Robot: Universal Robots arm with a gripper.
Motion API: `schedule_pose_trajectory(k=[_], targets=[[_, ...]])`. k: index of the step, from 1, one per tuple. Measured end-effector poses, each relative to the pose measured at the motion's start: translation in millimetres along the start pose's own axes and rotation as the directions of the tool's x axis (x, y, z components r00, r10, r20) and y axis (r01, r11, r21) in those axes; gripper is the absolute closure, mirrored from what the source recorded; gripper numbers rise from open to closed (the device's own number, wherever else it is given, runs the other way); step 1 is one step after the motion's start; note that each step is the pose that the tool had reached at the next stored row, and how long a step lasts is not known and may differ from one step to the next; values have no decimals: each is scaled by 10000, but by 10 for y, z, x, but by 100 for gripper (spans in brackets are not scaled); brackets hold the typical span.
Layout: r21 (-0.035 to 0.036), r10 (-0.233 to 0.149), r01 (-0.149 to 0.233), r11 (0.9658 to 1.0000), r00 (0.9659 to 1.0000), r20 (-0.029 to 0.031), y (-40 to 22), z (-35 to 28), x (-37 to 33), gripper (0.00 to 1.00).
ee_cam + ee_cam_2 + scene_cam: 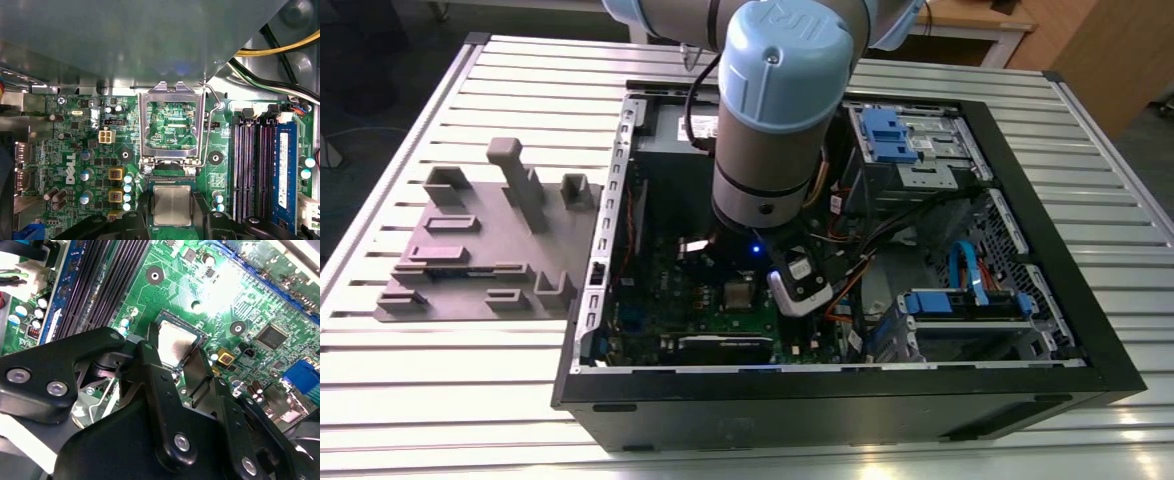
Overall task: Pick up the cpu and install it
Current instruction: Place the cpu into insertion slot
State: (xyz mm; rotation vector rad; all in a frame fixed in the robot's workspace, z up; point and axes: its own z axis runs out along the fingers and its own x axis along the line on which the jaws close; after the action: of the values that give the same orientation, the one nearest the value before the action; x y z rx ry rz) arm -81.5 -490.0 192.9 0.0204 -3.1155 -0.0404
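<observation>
Gripper [174, 351]: black fingers [150, 370] part open at two opposite edges of the cpu; lowest part of the arm, down inside the case
Cpu [172, 206]: pale silvery top facing up, lying flat between the fingertips at the dark socket in both wrist views; whether it was fully seated could not be told
Socket frame [144, 125]: metal, swung open, just beyond the cpu; green board showed through its middle
Motherboard [80, 150]: green, carrying the socket; dark memory slots [250, 165] ran beside the frame
Arm [781, 120]: pale blue and grey, reaching down into the case
Computer case [854, 400]: black, lying open-side up
Fixture plate [467, 270]: grey, beside the case at the exterior view's left
Table [454, 385]: pale, slatted, under both
</observation>
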Motion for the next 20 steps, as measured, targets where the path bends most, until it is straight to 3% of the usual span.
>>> schedule_pose_trajectory(k=[10,11,20], targets=[[1,0,0,10000,10000,0,0,0,10,52],[0,0,0,10000,10000,0,0,0,10,45],[-5,0,0,10000,10000,-5,1,-18,-1,45]])
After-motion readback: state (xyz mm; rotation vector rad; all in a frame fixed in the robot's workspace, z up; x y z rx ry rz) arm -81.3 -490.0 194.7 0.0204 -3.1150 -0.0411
